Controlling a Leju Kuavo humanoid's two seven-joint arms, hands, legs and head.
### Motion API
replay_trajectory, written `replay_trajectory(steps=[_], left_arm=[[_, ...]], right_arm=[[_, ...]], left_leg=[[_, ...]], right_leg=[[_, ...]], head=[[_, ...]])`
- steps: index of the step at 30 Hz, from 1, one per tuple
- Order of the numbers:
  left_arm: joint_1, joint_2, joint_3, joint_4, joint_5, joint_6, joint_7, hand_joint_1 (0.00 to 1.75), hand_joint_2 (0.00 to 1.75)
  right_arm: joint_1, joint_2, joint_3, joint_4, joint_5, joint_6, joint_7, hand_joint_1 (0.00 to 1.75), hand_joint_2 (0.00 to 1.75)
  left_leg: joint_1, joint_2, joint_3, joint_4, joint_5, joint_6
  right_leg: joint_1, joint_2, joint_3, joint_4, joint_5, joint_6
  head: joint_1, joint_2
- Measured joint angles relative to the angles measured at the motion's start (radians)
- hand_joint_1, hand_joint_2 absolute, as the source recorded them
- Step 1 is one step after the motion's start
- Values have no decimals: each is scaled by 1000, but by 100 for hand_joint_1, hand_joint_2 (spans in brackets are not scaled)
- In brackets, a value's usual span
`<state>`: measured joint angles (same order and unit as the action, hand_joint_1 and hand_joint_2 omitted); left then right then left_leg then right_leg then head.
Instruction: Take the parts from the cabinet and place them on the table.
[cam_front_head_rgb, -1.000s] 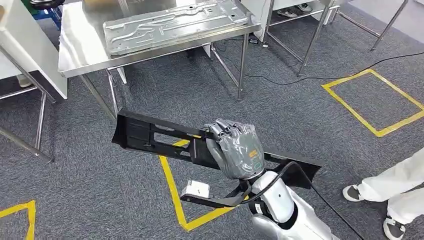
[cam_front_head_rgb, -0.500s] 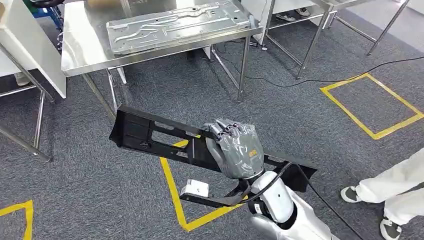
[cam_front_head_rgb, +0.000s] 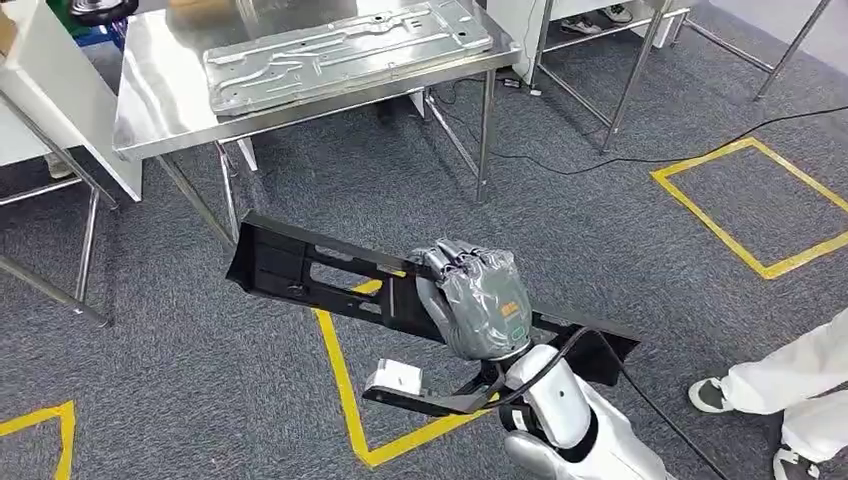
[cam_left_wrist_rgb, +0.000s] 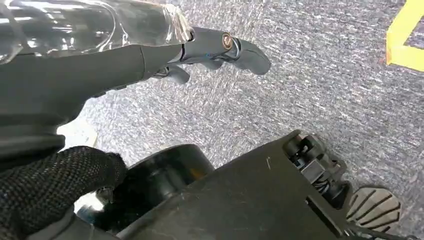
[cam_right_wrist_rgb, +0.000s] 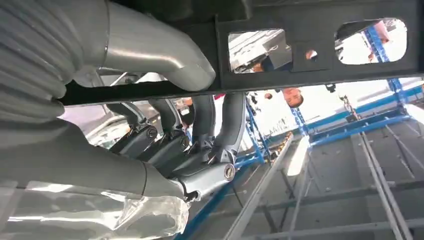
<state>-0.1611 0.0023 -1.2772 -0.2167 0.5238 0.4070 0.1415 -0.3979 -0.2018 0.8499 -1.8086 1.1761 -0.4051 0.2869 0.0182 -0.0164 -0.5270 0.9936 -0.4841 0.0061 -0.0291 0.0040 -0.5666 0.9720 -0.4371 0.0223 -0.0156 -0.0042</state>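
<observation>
— While the right hand (cam_front_head_rgb: 478, 300) is gripping it near the middle, what is that part looking like?
— A long black panel (cam_front_head_rgb: 300, 268) with cut-outs (slanting above the grey carpet (cam_front_head_rgb: 150, 400)), short of the steel table (cam_front_head_rgb: 160, 100). The left hand (cam_left_wrist_rgb: 220, 47) is hanging slack, holding nothing.

Open grey carpet (cam_front_head_rgb: 560, 220) lies between the held black part (cam_front_head_rgb: 300, 275) and the steel table (cam_front_head_rgb: 165, 90), whose top carries a metal panel (cam_front_head_rgb: 340, 50); a person's legs (cam_front_head_rgb: 790, 380) stand right
</observation>
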Motion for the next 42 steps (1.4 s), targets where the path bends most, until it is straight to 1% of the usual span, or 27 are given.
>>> replay_trajectory(steps=[2, 4, 5, 6, 8, 9, 13, 14, 15, 18, 19, 20, 21, 23, 24, 26, 29, 30, 31, 33, 34, 35, 36, 37, 39, 40, 42], left_arm=[[-6, 0, 3, 0, 0, 1, -1, 0, 175], [-11, 0, 4, -1, 0, 2, -3, 0, 175], [-12, 0, 5, -2, 0, 2, -4, 0, 175], [-10, 0, 5, -3, 0, 2, -3, 0, 175], [-5, 0, 3, -2, -1, 2, 0, 0, 175], [-3, 3, 3, -2, -1, 2, 0, 0, 175], [-2, 5, 3, -2, -5, 4, 1, 0, 175], [-2, 0, 2, -3, -7, 6, 1, 0, 175], [0, 0, 3, -3, -7, 9, 2, 0, 175], [3, 0, 2, -3, -7, 11, 3, 0, 175], [4, 0, 2, -3, -7, 11, 5, 0, 175], [5, 0, 2, -3, -7, 12, 5, 0, 175], [5, 0, 2, -3, -7, 12, 8, 0, 175], [7, 0, 2, -3, -8, 12, 8, 0, 175], [7, 2, 2, -3, -8, 12, 9, 0, 175], [6, 2, 2, -3, -11, 13, 10, 0, 175], [6, 3, 2, -3, -15, 15, 10, 0, 175], [6, 3, 2, -3, -17, 15, 11, 0, 175], [5, 3, 2, -3, -17, 15, 11, 0, 175], [-3, 3, 3, -3, -17, 16, 9, 0, 175], [-7, 3, 3, -3, -17, 16, 8, 0, 175], [-9, 3, 3, -4, -17, 16, 7, 0, 175], [-9, 3, 3, -4, -17, 16, 7, 0, 175], [-8, 3, 3, -4, -18, 16, 8, 0, 175], [-3, 3, 2, -4, -19, 16, 11, 0, 175], [-1, 5, 2, -4, -19, 16, 11, 0, 175], [-1, 5, 2, -4, -18, 16, 11, 0, 175]], right_arm=[[1, 0, 0, -1, 0, 0, 0, 175, 175], [2, 0, 0, -1, 0, 0, 0, 175, 175], [3, 0, 0, -1, 0, 0, 0, 175, 175], [2, 0, 0, -1, 0, 0, 0, 175, 175], [2, 0, 0, -1, 1, 0, 0, 175, 175], [3, 0, 0, -1, 2, 0, 1, 175, 175], [4, -2, 0, -2, 8, 1, 2, 175, 175], [4, -2, -2, -6, 8, 0, 2, 175, 175], [2, -2, -2, -6, 9, 0, 2, 175, 175], [5, -3, -2, -6, 8, 0, 2, 175, 175], [8, -3, -2, -6, 8, 0, 2, 175, 175], [9, -4, -2, -6, 8, 0, 2, 175, 175], [9, -4, -2, -6, 8, 0, 2, 175, 175], [8, -4, -2, -6, 8, 0, 2, 175, 175], [9, -4, -2, -5, 8, 0, 2, 175, 175], [7, -3, -1, -5, 8, 0, 2, 175, 175], [7, -3, -1, -5, 8, 0, 2, 175, 175], [7, -2, -2, -5, 9, 0, 2, 175, 175], [5, -2, -2, -5, 9, 0, 2, 175, 175], [6, -2, -1, -5, 9, 0, 2, 175, 175], [7, -2, -1, -5, 9, 0, 2, 175, 175], [7, -2, -1, -5, 9, 0, 2, 175, 175], [7, -2, -1, -5, 9, 0, 2, 175, 175], [7, -2, -1, -5, 9, 0, 2, 175, 175], [6, -1, -1, -5, 9, 0, 2, 175, 175], [6, -2, -1, -5, 9, 0, 2, 175, 175], [8, -2, -1, -5, 9, 0, 3, 175, 175]], left_leg=[[-4, -1, -86, 178, -73, -3], [-7, -1, -146, 296, -94, 2], [-10, -1, -142, 281, -70, 9], [-17, -1, -118, 222, -22, 19], [-32, 0, -57, 49, 88, 57], [-35, 10, -46, 29, 78, 83], [-52, 10, -28, -38, 76, 93], [-30, 13, 7, -89, 71, 84], [-30, 9, 18, -98, 74, 77], [-24, 8, 36, -100, 65, 73], [-22, 7, 41, -100, 59, 69], [-20, 6, 49, -100, 53, 64], [-16, 6, 60, -99, 45, 59], [-9, 5, 84, -92, 22, 45], [-11, 6, 79, -89, 11, 35], [-18, 5, 76, -84, -2, 25], [-11, 6, 80, -84, -14, 13], [-8, 7, 72, -56, -27, 9], [-9, 8, 36, 12, -59, 4], [-9, 7, -68, 199, -127, 0], [-9, 7, -106, 261, -140, 1], [-10, 7, -125, 289, -132, 2], [-11, 7, -118, 260, -95, 6], [-12, 7, -96, 199, -44, 12], [-20, 8, -29, 6, 74, 35], [-25, 10, -15, -10, 61, 41], [-27, 12, -2, -47, 48, 40]], right_leg=[[6, -4, 5, 0, -6, -9], [15, -6, 13, 0, -13, -17], [20, -5, 21, 0, -18, -20], [26, -4, 29, 0, -23, -22], [38, -3, 47, -1, -33, -25], [33, -6, 45, -8, -35, -25], [30, -16, 39, -21, -29, -9], [34, -16, 39, -18, -36, -4], [36, -11, 31, 5, -44, 0], [20, -5, -101, 239, -118, 19], [16, -5, -144, 295, -122, 24], [12, -6, -161, 295, -98, 29], [8, -6, -149, 241, -49, 34], [-1, -7, -69, 46, 73, 44], [-4, -5, -43, -3, 73, 51], [0, 2, -45, -6, 53, 23], [2, 1, -46, -3, 42, 0], [3, 1, -42, -4, 40, -6], [3, 0, -39, -4, 37, -11], [7, -3, -35, -4, 29, -18], [9, -3, -32, -4, 25, -19], [11, -3, -25, -3, 20, -21], [12, -1, -15, -3, 14, -21], [14, 2, -5, -3, 8, -20], [18, 3, 16, -6, -4, -19], [24, 4, 18, -6, -7, -15], [22, 6, 9, -5, -7, -8]], head=[[-2, 0], [-2, 0], [-2, 0], [-2, 0], [-3, 0], [1, 0], [2, 0], [2, 0], [6, 0], [7, 0], [7, 0], [7, 0], [7, 0], [7, 0], [8, 0], [9, 0], [5, 0], [4, 0], [3, 0], [3, 0], [3, 0], [3, 0], [3, 0], [3, 0], [2, 0], [4, 0], [3, 0]])
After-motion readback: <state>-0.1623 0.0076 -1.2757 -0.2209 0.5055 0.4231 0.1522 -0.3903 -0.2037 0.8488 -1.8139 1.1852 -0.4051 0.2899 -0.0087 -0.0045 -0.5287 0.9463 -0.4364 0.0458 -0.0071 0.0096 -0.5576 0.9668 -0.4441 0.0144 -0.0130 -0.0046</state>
